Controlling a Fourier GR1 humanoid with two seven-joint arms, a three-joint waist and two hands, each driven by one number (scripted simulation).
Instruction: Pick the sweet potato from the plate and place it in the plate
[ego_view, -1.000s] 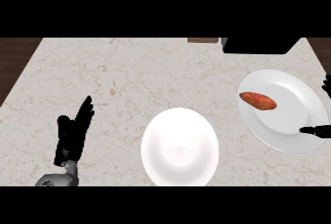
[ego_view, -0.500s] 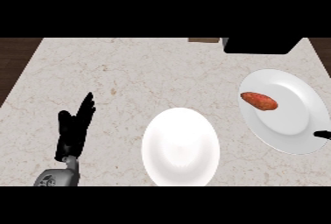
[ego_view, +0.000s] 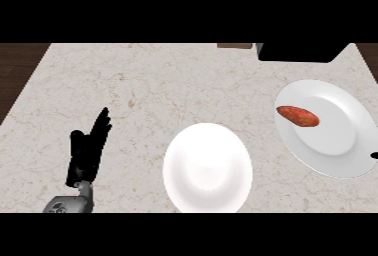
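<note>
Well left of the empty plate (ego_view: 207, 167), the left hand (ego_view: 87, 150) rests with fingers straight and released, holding nothing. Right of that plate, the sweet potato (ego_view: 297, 115) lies on the second plate (ego_view: 334, 146). Only a dark sliver of the right hand (ego_view: 374, 156) shows at its rim, and I cannot tell its state.

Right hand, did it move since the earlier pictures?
Yes. The right hand pulled back rightwards, off the rim of the plate with the sweet potato; only a black tip shows at the edge.
</note>
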